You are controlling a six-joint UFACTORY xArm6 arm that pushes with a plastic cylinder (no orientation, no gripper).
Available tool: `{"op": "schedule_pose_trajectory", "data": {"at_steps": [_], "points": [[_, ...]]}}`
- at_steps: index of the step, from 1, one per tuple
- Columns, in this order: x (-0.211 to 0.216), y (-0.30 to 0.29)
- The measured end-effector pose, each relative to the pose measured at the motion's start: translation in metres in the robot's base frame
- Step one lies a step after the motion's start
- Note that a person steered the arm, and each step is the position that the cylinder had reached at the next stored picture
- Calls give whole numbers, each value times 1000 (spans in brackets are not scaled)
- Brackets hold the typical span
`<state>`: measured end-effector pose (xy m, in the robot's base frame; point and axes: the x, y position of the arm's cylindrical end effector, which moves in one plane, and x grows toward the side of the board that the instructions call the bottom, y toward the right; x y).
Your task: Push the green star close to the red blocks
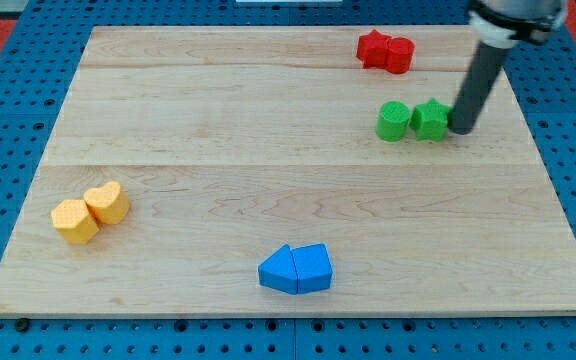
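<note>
The green star (pixel 430 119) lies at the view's upper right on the wooden board, touching a green cylinder (pixel 393 121) on its left. My tip (pixel 462 128) rests right against the star's right side. The two red blocks, a red star (pixel 373 48) and a red cylinder, sit together near the view's top, above and a little left of the green star.
A yellow hexagon (pixel 74 221) and a yellow heart (pixel 107 202) sit at the view's lower left. Two blue blocks (pixel 296 269) lie together at the bottom centre. The board's right edge (pixel 558 180) is close to my tip.
</note>
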<state>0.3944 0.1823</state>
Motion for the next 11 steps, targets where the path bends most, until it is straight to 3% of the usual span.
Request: {"op": "schedule_pose_trajectory", "data": {"at_steps": [1,5,6,10,11], "points": [[49,-4],[37,-54],[40,-18],[-34,-13],[-34,-47]]}}
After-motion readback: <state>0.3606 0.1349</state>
